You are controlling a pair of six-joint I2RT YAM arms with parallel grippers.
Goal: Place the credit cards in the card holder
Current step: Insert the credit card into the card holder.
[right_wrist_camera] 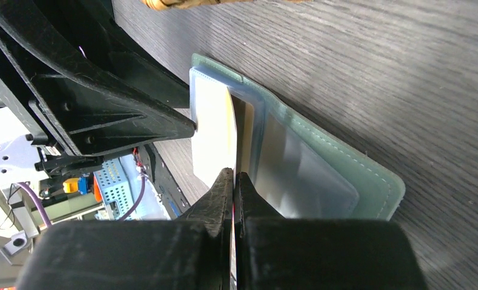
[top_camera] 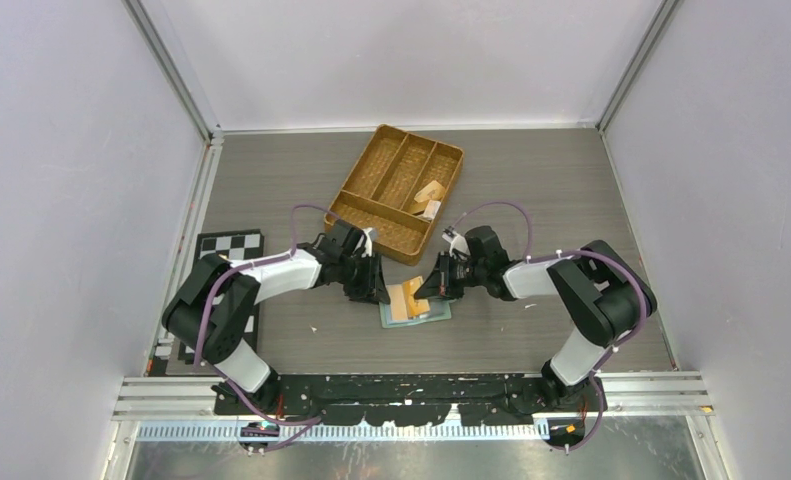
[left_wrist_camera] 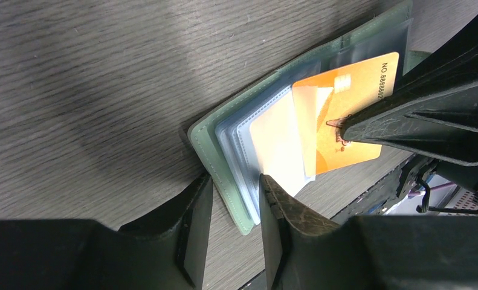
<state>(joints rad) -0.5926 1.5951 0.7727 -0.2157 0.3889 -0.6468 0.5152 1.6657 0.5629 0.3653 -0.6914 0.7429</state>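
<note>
— What's on the table (top_camera: 571, 200), seen from above?
— One sage-green card holder (top_camera: 436, 315) lies open near the front edge, with one orange card (top_camera: 409, 298) on it. Behind sits one woven tray (top_camera: 355, 167) holding two small tan pieces (top_camera: 429, 193) I can't identify. The left gripper (top_camera: 376, 290) and right gripper (top_camera: 433, 290) reach inward, elbows out, tips facing across the holder.
— The left wrist view?
— Its jaws straddle the holder's corner, with the cover and clear sleeves (left_wrist_camera: 248, 151) between them. Whether they pinch it, I cannot tell. A sleeve covers one end of the card, and the sleeves are too overlapped to count.
— And the right wrist?
— Fingers clenched on the card's edge, the card's face washed out pale. The left gripper's black finger reaches the holder's left edge
</note>
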